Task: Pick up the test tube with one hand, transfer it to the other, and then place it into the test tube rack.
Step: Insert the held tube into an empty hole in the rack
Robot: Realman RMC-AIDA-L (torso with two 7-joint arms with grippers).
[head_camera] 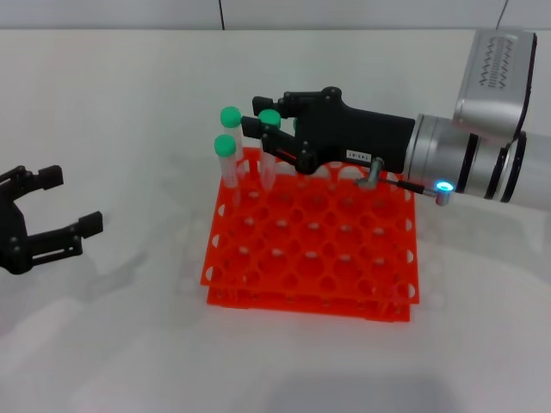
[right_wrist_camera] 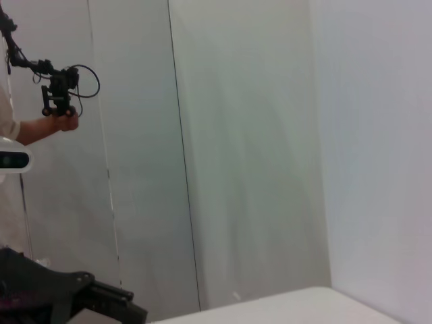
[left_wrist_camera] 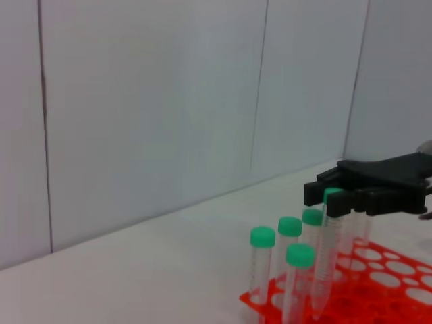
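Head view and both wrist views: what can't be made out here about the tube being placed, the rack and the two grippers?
- Test tube in the right gripper: head view, the rack's top grid hides whether its tip sits in a hole.
- Tube count: four caps in the head view; the right gripper may hide others.
- Rack: left wrist view, cut off by the edge.
- Left gripper: head view, partly cut off.

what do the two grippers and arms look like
The right gripper is black with two fingers and a small white printed label, on a silver-white arm with a blue light. The left gripper is black, two-fingered and unlabelled; its arm is out of view.
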